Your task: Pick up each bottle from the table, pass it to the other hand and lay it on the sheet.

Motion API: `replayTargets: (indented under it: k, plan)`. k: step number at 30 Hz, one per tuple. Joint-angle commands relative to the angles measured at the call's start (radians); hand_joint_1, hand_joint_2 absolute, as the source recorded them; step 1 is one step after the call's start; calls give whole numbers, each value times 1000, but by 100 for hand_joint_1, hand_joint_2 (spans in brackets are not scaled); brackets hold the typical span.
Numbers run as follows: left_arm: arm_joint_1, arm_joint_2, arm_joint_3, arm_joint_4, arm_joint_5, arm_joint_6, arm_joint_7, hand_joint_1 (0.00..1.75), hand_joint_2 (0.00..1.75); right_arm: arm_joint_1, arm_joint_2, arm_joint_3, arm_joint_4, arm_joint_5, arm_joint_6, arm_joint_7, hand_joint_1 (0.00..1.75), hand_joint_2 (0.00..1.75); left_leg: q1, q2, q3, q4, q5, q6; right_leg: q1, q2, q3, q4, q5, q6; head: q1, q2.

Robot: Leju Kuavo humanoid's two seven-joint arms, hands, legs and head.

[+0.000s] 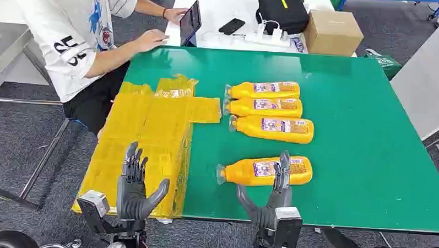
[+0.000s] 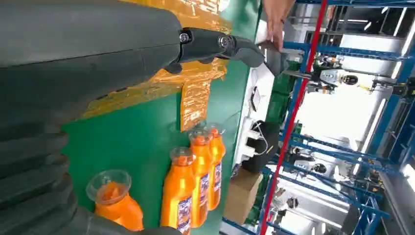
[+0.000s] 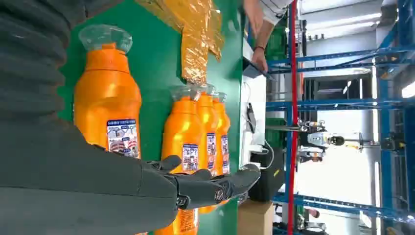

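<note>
My right hand (image 1: 270,200) and left hand (image 1: 135,190) look like matt dark plastic. The bottles (image 1: 267,107) are smooth, glossy orange plastic with clear caps (paper-looking labels). The yellow sheet (image 1: 145,135) is crinkled, shiny film on a smooth, faintly glossy green table (image 1: 366,134).

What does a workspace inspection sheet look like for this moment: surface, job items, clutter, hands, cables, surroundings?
Surface: green table.
Job's things: four orange bottles lying flat, three in a row, one nearer; yellow sheet carries no bottle.
Clutter: nothing seen on the green top.
Hands: left hand open over the sheet; right hand open, fingers over the near bottle.
Cables: white power strip on the white table behind.
Surroundings: seated person, tablet, cardboard box.
</note>
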Motion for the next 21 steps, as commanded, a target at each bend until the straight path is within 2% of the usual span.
replayTargets:
  k: [1, 3, 5, 21]
  plan:
    - [-31, 17, 1, 72, -31, 26, 5, 0, 175, -28, 2, -17, 66, -3, 11, 1, 0, 175, 0, 1, 5, -1, -1, -1, 1, 0, 5, -2, -1, -1, 0, 0]
    - [-29, 17, 2, 71, -34, 29, 6, 0, 175, -29, 3, -18, 68, -2, 12, 1, 0, 175, 2, 2, 10, -1, -4, -1, 3, 0, 10, -2, -3, -3, 0, 0]
    - [-28, 16, 2, 72, -34, 30, 6, 0, 175, -29, 2, -18, 71, -2, 12, 1, 0, 175, 1, 1, 5, -1, -1, -1, 1, 0, 5, -2, -1, -1, 0, 0]
    - [-17, 16, 4, 67, -68, 58, 2, 0, 175, -28, -2, -12, 88, 47, -8, 1, 0, 175, 2, 2, 8, -1, -3, -1, 2, 1, 9, -2, -2, -2, 0, 0]
